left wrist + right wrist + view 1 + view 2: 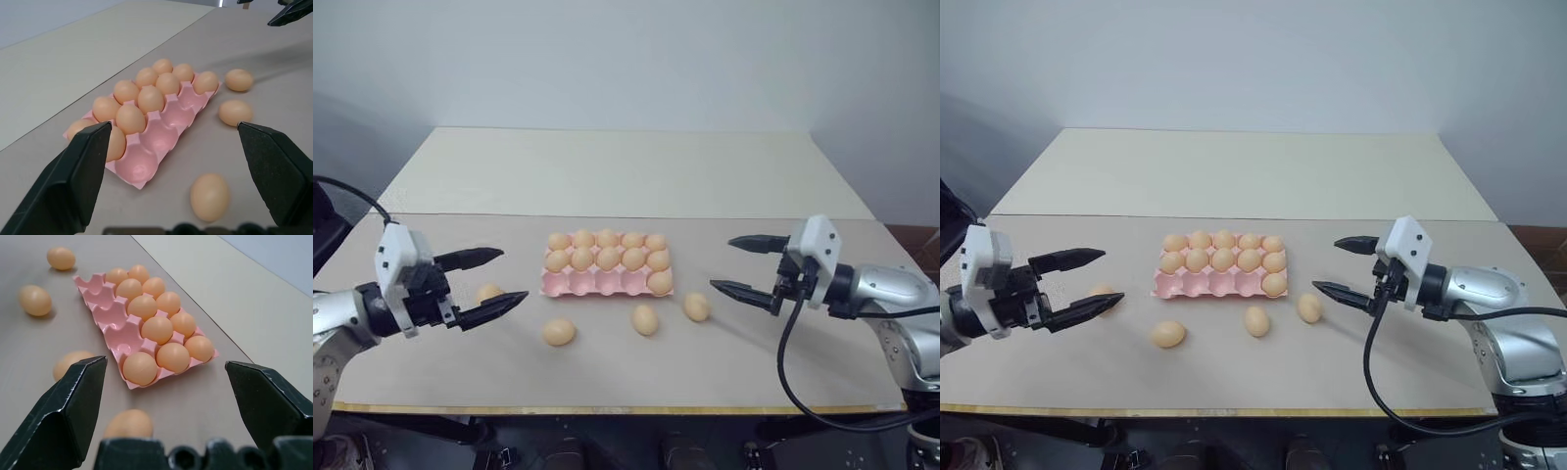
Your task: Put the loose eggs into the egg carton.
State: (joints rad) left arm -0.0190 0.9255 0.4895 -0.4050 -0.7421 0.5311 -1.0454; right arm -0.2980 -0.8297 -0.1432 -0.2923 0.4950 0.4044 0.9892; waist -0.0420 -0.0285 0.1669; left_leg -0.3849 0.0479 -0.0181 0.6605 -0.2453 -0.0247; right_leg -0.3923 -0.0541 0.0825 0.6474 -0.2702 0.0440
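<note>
It looks like a bare lab or test room: a plain pale-grey wall [626, 59] rises behind two flat beige tabletops [626, 171] pushed together, with black cables [793, 372] hanging at the near right.

Head pair high; wrists low, sharing carton [607, 282].

We look over every surface and find no writing we can read. The pink egg carton [607, 284] carries no label, stamp or number on its moulded rim. The loose eggs [645, 319] on the bench [607, 176] are plain, with no print or date mark on their shells. The white housing of the right gripper [742, 264] and that of the left gripper [487, 279] bear no logo or lettering.
</note>
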